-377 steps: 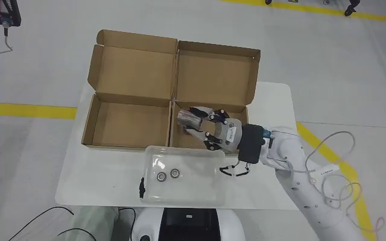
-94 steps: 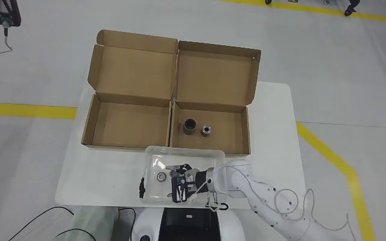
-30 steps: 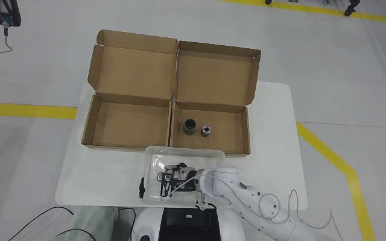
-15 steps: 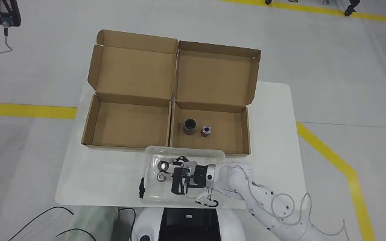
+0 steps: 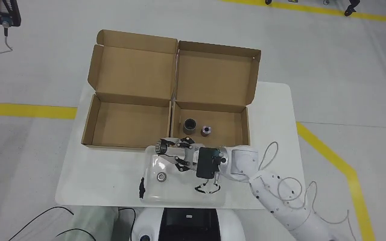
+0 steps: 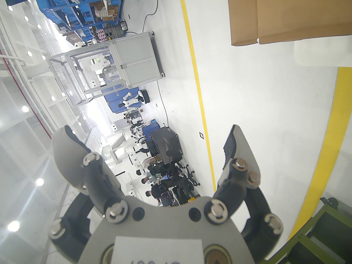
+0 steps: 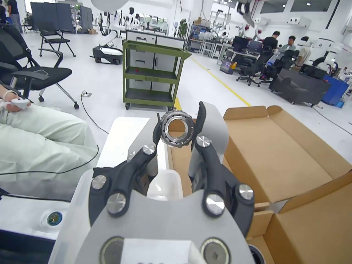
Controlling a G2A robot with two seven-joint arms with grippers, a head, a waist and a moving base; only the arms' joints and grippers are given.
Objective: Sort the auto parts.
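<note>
Steel bearing (image 7: 176,140) clamped in the right gripper (image 7: 179,126), above the clear tray's (image 5: 178,191) far left corner.
Pinched across the rim, bore facing back toward the wrist; just short of the left box (image 5: 126,125) standing beyond the tray. Probably wants a short carry past the tray's far edge, then a release. Second bearing (image 5: 161,177) lying inside the tray. Left gripper (image 6: 150,134) spread wide, holding nothing, aimed away from the tray.

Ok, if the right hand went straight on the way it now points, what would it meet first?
Probably nothing nearby; the right hand, holding a bearing, points above the box walls.
</note>
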